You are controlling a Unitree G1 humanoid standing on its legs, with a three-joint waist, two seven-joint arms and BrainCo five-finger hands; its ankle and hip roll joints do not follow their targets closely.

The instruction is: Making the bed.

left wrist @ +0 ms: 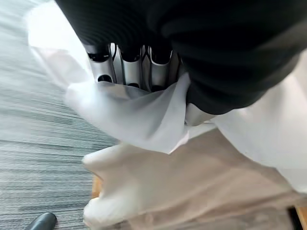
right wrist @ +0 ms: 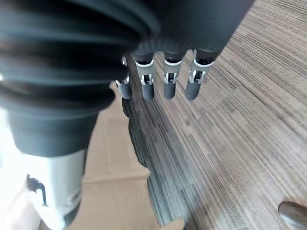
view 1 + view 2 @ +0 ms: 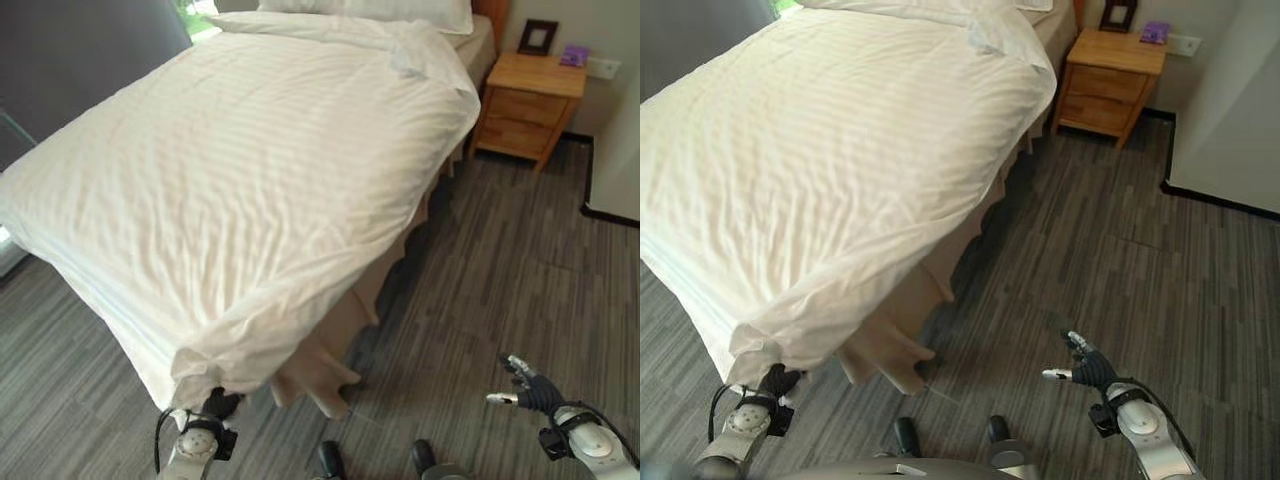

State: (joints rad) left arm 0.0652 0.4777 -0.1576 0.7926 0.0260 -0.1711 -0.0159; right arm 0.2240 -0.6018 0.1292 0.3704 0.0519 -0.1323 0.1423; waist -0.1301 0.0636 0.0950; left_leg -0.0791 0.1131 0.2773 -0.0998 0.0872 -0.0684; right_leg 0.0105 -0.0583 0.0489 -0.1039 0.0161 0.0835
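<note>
A white striped duvet covers the bed, and its near corner hangs bunched over the bed's foot corner. My left hand sits right under that corner. In the left wrist view its fingers curl into a fold of the duvet, with their tips hidden by the cloth. A beige bed skirt hangs below the duvet, down to the floor. My right hand hovers low over the carpet to the right of the bed, fingers relaxed and holding nothing. White pillows lie at the head.
A wooden nightstand stands beside the bed's head at the far right, with a picture frame and a small purple object on it. A white wall panel borders the right side. Grey striped carpet runs along the bed.
</note>
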